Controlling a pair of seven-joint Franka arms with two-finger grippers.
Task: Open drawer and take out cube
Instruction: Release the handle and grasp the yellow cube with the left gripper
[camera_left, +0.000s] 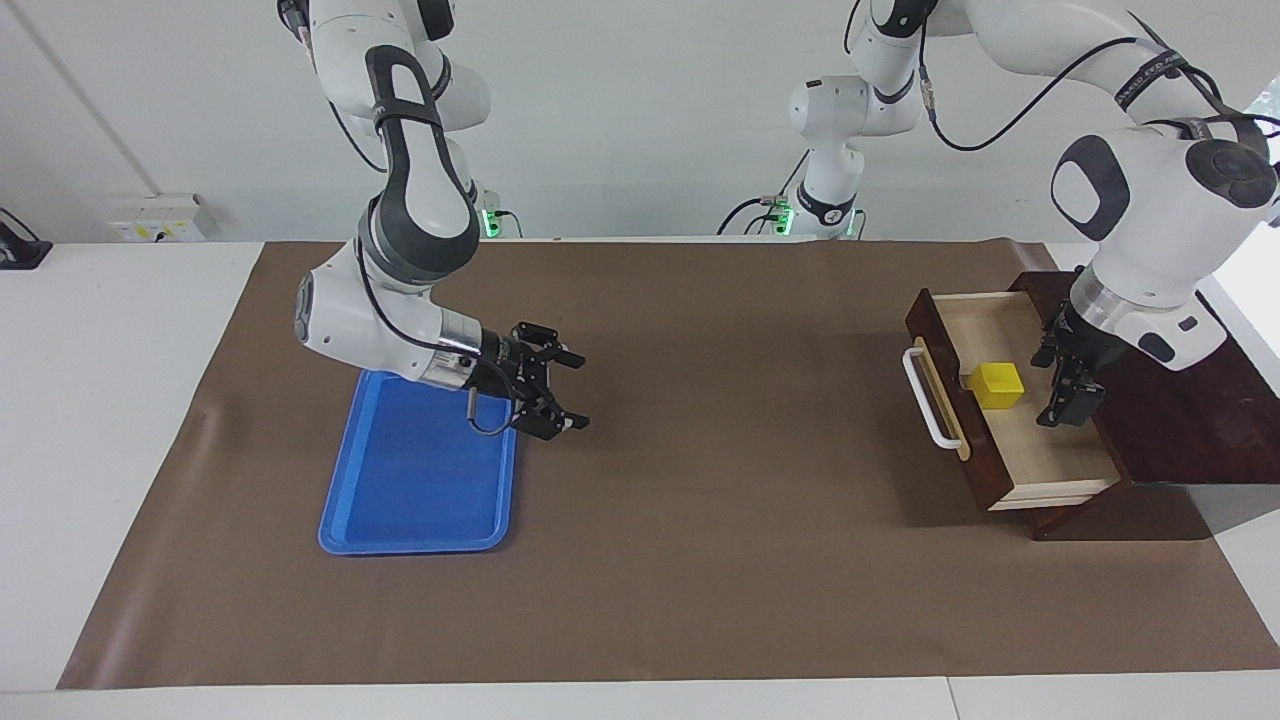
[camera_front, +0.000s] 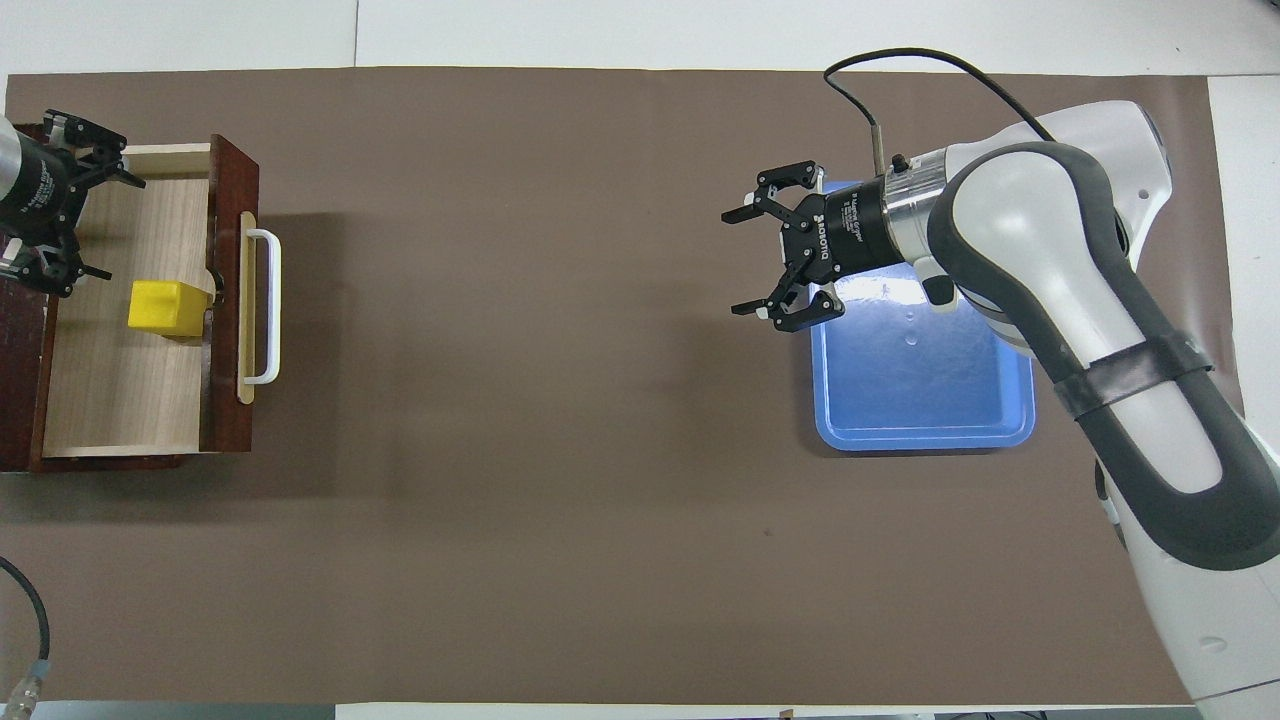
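Observation:
The dark brown drawer (camera_left: 1050, 455) stands pulled out of its cabinet at the left arm's end of the table, its pale interior (camera_front: 120, 380) showing. Its white bar handle (camera_left: 925, 395) faces the table's middle. The yellow cube (camera_left: 997, 385) lies inside the drawer (camera_front: 165, 306), close to the front panel. My left gripper (camera_left: 1052, 385) is open over the drawer's interior, between the cube and the cabinet, apart from the cube; it also shows in the overhead view (camera_front: 120, 228). My right gripper (camera_left: 582, 392) (camera_front: 733, 263) is open and empty, up over the mat beside the blue tray.
A flat blue tray (camera_left: 420, 480) lies on the brown mat at the right arm's end (camera_front: 920, 390). The dark cabinet (camera_left: 1190, 420) that houses the drawer sits at the table's edge. The brown mat (camera_left: 720, 480) spreads between drawer and tray.

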